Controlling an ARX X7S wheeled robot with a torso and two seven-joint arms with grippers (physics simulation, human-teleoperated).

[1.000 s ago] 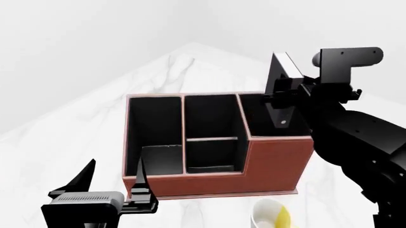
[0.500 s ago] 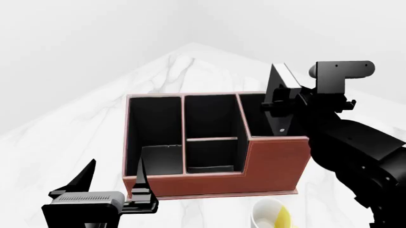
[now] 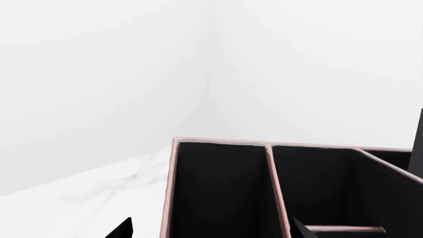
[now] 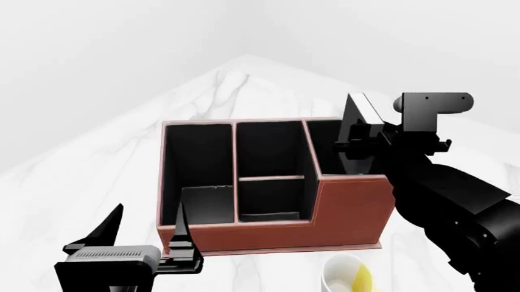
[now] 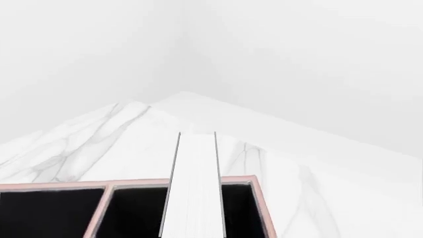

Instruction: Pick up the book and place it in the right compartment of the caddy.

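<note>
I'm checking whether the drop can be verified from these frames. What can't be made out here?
- Lower end of the book: head view, hidden inside the right compartment of the caddy; contact with its floor is unknowable.
- Right gripper: its fingertips are lost black-on-black against the book.
- Mug: head view, cut by the frame's bottom edge.
- Left gripper: left wrist view shows only its tips.

one book [image 4: 360, 115], one caddy [image 4: 341, 210], one mug [image 4: 347, 277]

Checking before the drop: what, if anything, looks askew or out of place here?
Only the book: held by the right gripper, it tilts over the caddy's right compartment, lower end inside. The caddy sits square and intact; the mug is upright, nothing spilled.
</note>
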